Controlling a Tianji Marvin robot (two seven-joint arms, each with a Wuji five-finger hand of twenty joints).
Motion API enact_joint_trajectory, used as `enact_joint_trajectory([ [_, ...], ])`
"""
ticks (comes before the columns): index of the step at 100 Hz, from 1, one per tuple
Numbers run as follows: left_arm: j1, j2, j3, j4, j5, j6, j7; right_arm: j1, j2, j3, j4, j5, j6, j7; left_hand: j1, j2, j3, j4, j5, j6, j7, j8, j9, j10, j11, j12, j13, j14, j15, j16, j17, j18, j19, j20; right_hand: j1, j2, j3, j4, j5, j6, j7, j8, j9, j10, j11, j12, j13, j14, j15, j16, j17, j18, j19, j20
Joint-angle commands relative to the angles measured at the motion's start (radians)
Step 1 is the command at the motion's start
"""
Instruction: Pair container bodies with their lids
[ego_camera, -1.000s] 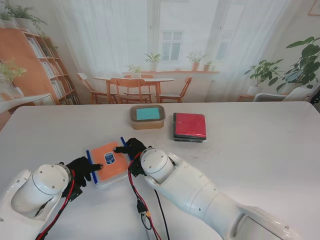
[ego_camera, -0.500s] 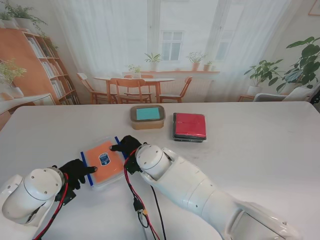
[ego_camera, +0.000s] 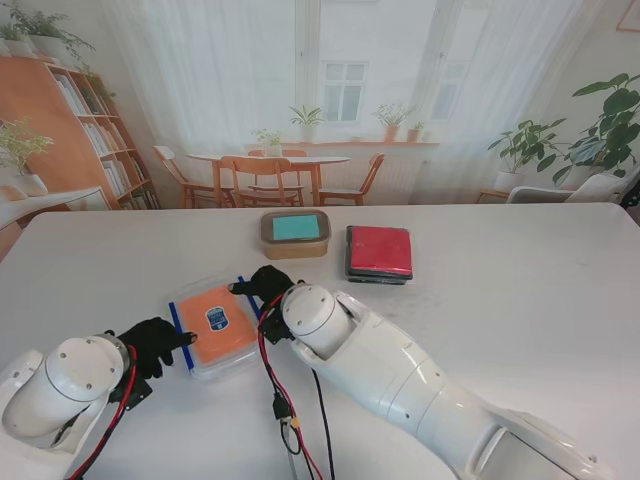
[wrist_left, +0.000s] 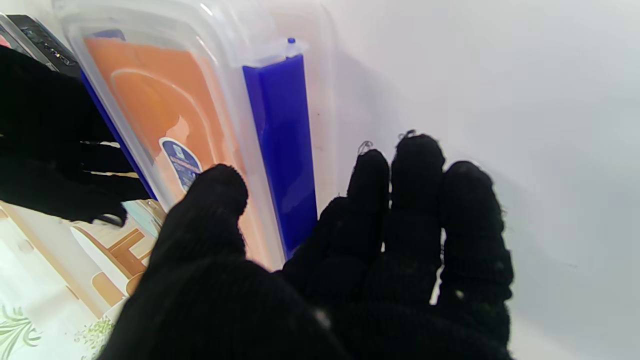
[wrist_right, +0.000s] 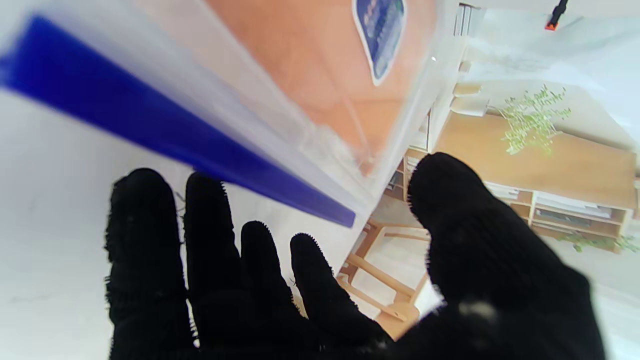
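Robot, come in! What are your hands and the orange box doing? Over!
Left hand and right hand flank the orange box, fingers at its edges. Grip unclear. Nothing in the way.

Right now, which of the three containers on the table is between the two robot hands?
The orange-lidded container with blue side clips, nearest to me. The teal-lidded container and the red-lidded container sit farther away, side by side, with no hand near them.
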Motion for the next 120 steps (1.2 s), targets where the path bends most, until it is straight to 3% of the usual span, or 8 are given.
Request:
enact_joint_trajectory([
  [1, 0.015, -0.004, -0.007, -0.012, 0.000, -0.009, -0.004, -0.009, 0.016, 0.010, -0.018, -0.008, 0.003, 0.005, -0.033, -0.012, -0.013, -0.007, -0.006, -0.032, 0.004, -0.018, -0.011, -0.018, -0.011, -0.011, 0.027, 0.044, -0.017, -0.008, 0.011, 0.015, 0.039, -0.011, -0.030, -0.018, 0.010, 0.009, -0.026, -0.028, -0.018, -0.008, -0.028, -0.018, -0.009, -0.016, -0.029, 0.017, -0.023, -0.005, -0.018, 0.035, -0.019, 0.018],
  [29, 0.070, 0.001, -0.062, -0.040, 0.029, -0.045, -0.034, -0.070, 0.070, 0.056, -0.129, -0.058, 0.018, -0.029, -0.038, -0.013, -0.017, -0.019, -0.010, -0.039, -0.005, -0.041, -0.017, -0.013, -0.029, -0.019, 0.019, 0.055, -0.035, -0.013, 0.002, 0.023, 0.029, -0.017, -0.024, -0.022, 0.018, 0.008, -0.016, -0.023, -0.056, 0.004, -0.063, -0.030, -0.018, -0.025, -0.094, 0.007, -0.056, -0.002, -0.118, 0.045, -0.059, 0.030],
  [51, 0.165, -0.013, -0.152, -0.097, 0.117, -0.219, -0.017, -0.207, 0.160, 0.145, -0.316, -0.158, 0.004, -0.056, -0.047, -0.010, -0.020, -0.027, -0.001, -0.069, -0.002, -0.058, -0.025, -0.011, -0.065, -0.039, 0.034, 0.052, -0.049, -0.021, 0.012, 0.032, 0.033, -0.020, 0.025, -0.014, -0.006, 0.011, 0.005, -0.039, -0.101, 0.033, -0.062, -0.051, -0.042, -0.040, -0.166, -0.022, -0.110, -0.014, -0.311, 0.037, -0.145, 0.031],
  [63, 0.203, -0.019, -0.184, -0.129, 0.136, -0.303, -0.004, -0.288, 0.212, 0.200, -0.411, -0.239, -0.021, -0.046, -0.047, -0.011, -0.019, -0.028, -0.002, -0.083, -0.003, -0.064, -0.041, -0.010, -0.090, -0.052, 0.034, 0.041, -0.052, -0.024, 0.010, 0.028, 0.034, -0.022, 0.055, -0.009, -0.019, 0.013, 0.016, -0.052, -0.126, 0.044, -0.059, -0.080, -0.066, -0.048, -0.210, -0.050, -0.162, -0.026, -0.425, 0.000, -0.223, 0.026],
  [74, 0.224, -0.023, -0.208, -0.142, 0.139, -0.401, 0.013, -0.359, 0.256, 0.249, -0.484, -0.318, -0.054, -0.023, -0.046, -0.011, -0.018, -0.028, 0.010, -0.103, 0.000, -0.069, -0.041, -0.022, -0.100, -0.059, 0.041, 0.027, -0.054, -0.028, 0.013, 0.019, 0.037, -0.022, 0.094, -0.005, -0.033, 0.020, 0.022, -0.062, -0.155, 0.048, -0.056, -0.108, -0.102, -0.064, -0.240, -0.071, -0.214, -0.042, -0.499, -0.033, -0.313, 0.013],
  [91, 0.207, -0.024, -0.220, -0.093, 0.117, -0.616, 0.047, -0.460, 0.312, 0.314, -0.571, -0.450, -0.115, 0.017, -0.022, -0.016, -0.012, -0.025, 0.004, -0.159, -0.017, -0.109, -0.107, -0.070, -0.148, -0.080, -0.078, 0.013, -0.133, -0.042, -0.102, -0.019, -0.033, -0.050, 0.157, -0.007, -0.040, 0.036, 0.048, -0.083, -0.186, 0.035, -0.051, -0.148, -0.148, -0.082, -0.279, -0.099, -0.308, -0.089, -0.574, -0.073, -0.429, -0.018],
  [103, 0.164, -0.020, -0.204, -0.022, 0.089, -0.766, 0.062, -0.517, 0.331, 0.348, -0.615, -0.505, -0.118, 0.027, 0.008, -0.032, -0.004, -0.016, -0.013, -0.202, 0.021, -0.115, -0.147, -0.102, -0.181, -0.091, -0.155, -0.001, -0.220, -0.060, -0.165, -0.039, -0.063, -0.051, 0.179, 0.001, -0.035, 0.043, 0.057, -0.084, -0.187, 0.033, -0.049, -0.150, -0.153, -0.084, -0.284, -0.101, -0.322, -0.096, -0.597, -0.082, -0.457, -0.028],
  [120, 0.079, -0.007, -0.168, 0.103, 0.077, -0.989, 0.076, -0.566, 0.343, 0.377, -0.645, -0.544, -0.103, 0.035, 0.031, -0.062, 0.037, 0.003, -0.110, -0.255, 0.232, -0.213, -0.246, -0.153, -0.242, -0.134, -0.267, -0.057, -0.354, -0.106, -0.273, -0.109, -0.136, -0.072, 0.189, 0.010, -0.039, 0.050, 0.059, -0.082, -0.189, 0.029, -0.052, -0.147, -0.164, -0.087, -0.292, -0.101, -0.332, -0.101, -0.612, -0.079, -0.479, -0.034],
])
